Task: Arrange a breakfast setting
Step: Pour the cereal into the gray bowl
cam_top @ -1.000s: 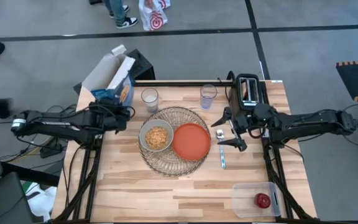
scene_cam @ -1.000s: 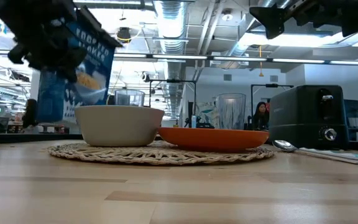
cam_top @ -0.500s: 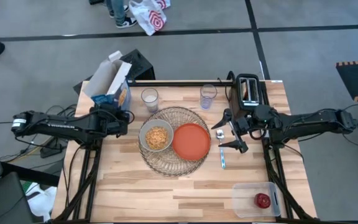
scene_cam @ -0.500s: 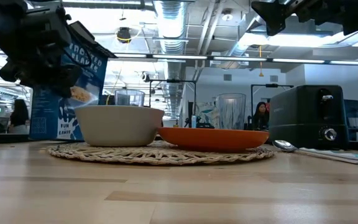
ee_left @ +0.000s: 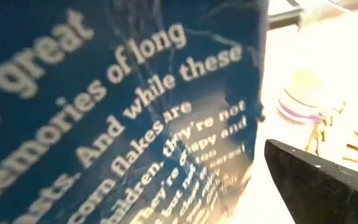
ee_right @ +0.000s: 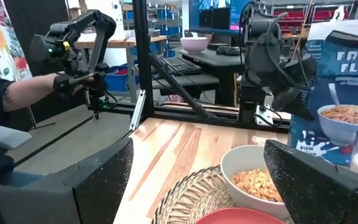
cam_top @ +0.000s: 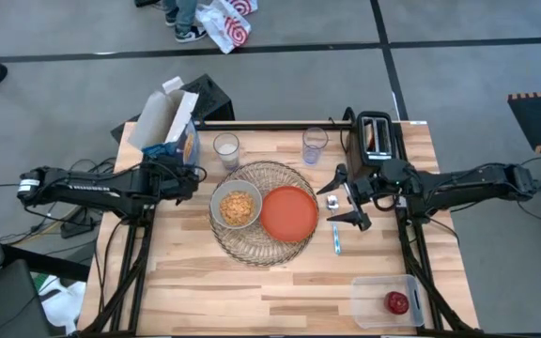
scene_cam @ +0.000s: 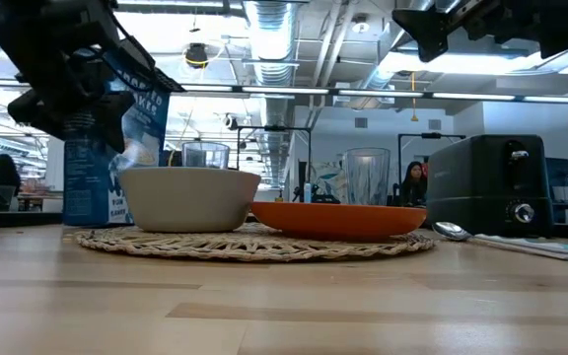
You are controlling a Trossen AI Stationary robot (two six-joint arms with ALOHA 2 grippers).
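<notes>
Since a second ago the blue-white cereal box (cam_top: 168, 125) has swung from a forward tilt to stand upright at the table's (cam_top: 195, 282) rear-left corner, its base now on the wood in the low view. The left gripper (cam_top: 182, 175) is letting go of the box, fingers opening. The right gripper (cam_top: 346, 197) hangs with fingers spread wide and empty, above the metal spoon (cam_top: 334, 228) beside the orange plate (cam_top: 288, 212). The high and right wrist views show cereal inside the grey bowl (cam_top: 236, 206), and only the high view shows the red apple (cam_top: 398, 302) in the clear tub (cam_top: 369, 293); the left wrist view shows little beyond the box's printed panel.
</notes>
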